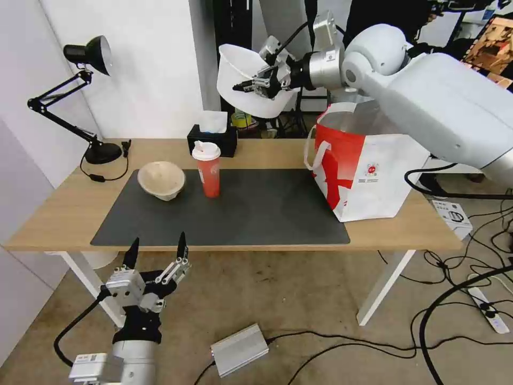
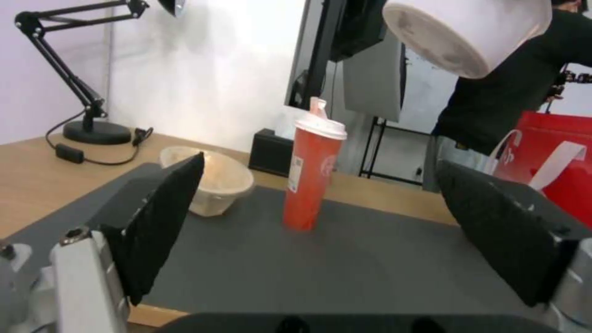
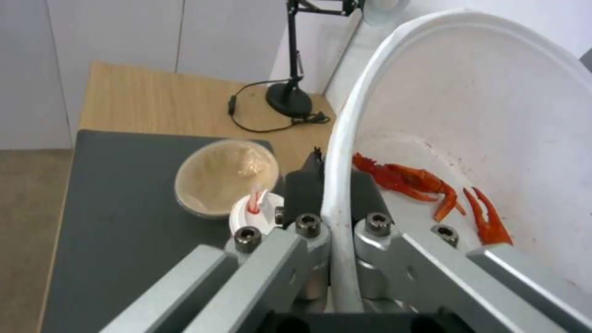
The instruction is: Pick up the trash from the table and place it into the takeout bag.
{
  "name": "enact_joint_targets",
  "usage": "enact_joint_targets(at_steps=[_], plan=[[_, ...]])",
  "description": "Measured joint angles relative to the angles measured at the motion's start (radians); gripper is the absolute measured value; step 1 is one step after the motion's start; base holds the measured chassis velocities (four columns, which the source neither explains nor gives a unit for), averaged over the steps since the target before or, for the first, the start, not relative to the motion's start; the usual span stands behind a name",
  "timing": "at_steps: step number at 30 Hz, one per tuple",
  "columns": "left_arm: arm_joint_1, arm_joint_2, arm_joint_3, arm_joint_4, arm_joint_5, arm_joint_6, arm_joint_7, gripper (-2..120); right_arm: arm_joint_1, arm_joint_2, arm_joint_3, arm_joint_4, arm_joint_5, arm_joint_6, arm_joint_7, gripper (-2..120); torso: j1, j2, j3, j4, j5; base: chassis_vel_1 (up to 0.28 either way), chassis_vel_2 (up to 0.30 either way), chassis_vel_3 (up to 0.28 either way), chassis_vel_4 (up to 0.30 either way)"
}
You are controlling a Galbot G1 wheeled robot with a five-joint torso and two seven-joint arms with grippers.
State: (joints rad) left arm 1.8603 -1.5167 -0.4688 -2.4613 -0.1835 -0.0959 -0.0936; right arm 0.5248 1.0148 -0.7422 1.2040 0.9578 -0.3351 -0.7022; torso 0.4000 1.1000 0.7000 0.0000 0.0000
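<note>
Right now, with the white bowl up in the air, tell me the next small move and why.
Probably carry the white bowl sideways toward the robot's right until it hangs over the open takeout bag. The right hand is pinching its rim, holding it tilted high above the table's back edge, short of the bag's mouth. Red scraps sit inside, so keep it from tipping further.

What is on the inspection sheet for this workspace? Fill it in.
Surface: table with mat.
Job's things: white bowl aloft, holding red shell scraps; cup and pulp bowl on mat; bag open at table's right end.
Clutter: tissue box, lamp.
Hands: right hand shut on white bowl's rim; left hand open, low before table.
Cables: on floor, right.
Surroundings: white wall.
</note>
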Motion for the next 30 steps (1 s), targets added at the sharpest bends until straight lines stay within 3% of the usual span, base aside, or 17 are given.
enact_joint_targets(at_steps=[11, 30], plan=[[0.006, 0.015, -0.005, -0.010, -0.011, 0.000, -0.001, 100, -0.008, -0.049, -0.002, 0.016, 0.000, -0.002, 0.000, 0, 0.000, 0.000, 0.000, 0.0000, 0.0001, 0.000, 0.000, 0.000, 0.000], [0.005, 0.030, 0.012, -0.002, -0.013, 0.000, -0.003, 100, -0.029, -0.235, 0.004, 0.069, 0.002, -0.004, 0.001, 0, 0.000, 0.000, 0.000, -0.0001, 0.0002, 0.000, 0.000, 0.000, 0.000]])
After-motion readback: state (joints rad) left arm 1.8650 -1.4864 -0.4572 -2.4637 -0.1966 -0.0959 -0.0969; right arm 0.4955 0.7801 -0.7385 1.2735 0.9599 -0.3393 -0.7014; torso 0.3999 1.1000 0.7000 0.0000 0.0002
